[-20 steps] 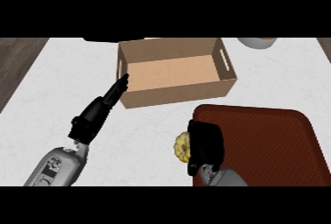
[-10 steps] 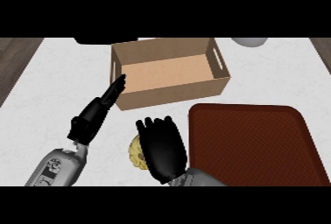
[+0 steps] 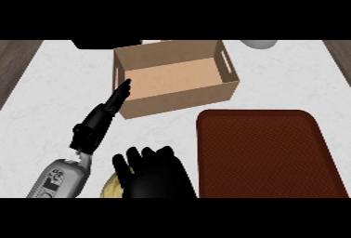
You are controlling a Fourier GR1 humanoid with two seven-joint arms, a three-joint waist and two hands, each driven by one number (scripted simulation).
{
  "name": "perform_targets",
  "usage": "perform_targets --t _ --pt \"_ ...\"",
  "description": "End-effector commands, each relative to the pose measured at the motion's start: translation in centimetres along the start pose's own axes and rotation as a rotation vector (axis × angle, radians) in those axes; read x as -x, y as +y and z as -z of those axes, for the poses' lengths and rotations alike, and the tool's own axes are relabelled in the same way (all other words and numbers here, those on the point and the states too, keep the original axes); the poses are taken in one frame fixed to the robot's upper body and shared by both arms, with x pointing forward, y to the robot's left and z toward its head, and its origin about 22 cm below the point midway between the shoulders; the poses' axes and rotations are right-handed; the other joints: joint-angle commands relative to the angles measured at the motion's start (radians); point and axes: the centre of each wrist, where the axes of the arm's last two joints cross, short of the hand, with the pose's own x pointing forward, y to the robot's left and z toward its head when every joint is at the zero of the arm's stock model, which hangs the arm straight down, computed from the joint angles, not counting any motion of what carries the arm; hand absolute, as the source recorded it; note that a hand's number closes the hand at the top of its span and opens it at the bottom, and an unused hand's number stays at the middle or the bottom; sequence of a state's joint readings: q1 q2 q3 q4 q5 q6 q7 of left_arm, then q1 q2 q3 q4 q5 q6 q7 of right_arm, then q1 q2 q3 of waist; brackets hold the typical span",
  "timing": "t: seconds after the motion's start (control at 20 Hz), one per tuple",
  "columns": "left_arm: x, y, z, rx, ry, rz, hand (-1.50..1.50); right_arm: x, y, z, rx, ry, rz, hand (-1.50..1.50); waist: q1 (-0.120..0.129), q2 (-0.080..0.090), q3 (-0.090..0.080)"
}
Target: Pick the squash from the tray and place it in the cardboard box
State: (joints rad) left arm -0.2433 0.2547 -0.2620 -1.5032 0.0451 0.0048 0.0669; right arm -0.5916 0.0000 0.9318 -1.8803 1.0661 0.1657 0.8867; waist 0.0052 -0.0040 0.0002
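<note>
R hand (image 3: 159, 174), bottom centre, curls over the squash (image 3: 112, 187), only a yellow edge showing at its left, off the tray (image 3: 267, 153), short of the box (image 3: 175, 76) up top. L hand (image 3: 103, 118) straight, fingertips at box's left wall, idle, not holding it.

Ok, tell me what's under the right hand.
A pale yellow squash peeks out at the left edge of the right hand, above the white counter. The hand covers the rest.

Black fingered left hand (image 3: 96, 125) on a grey forearm (image 3: 60, 179).
</note>
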Motion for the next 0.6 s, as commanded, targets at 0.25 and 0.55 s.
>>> perform_targets --t 0.25,0.55 --pt "-0.6 1.2 0.7 -0.008 0.012 0.001 0.00 -0.1 -5.8 1.3 0.123 0.099 0.108 1.50 -0.001 0.002 -0.001" --pt "0.0 0.3 0.4 -0.006 0.000 0.005 0.00 0.2 -7.7 4.8 0.171 0.165 0.082 1.50 0.000 0.003 -0.001"
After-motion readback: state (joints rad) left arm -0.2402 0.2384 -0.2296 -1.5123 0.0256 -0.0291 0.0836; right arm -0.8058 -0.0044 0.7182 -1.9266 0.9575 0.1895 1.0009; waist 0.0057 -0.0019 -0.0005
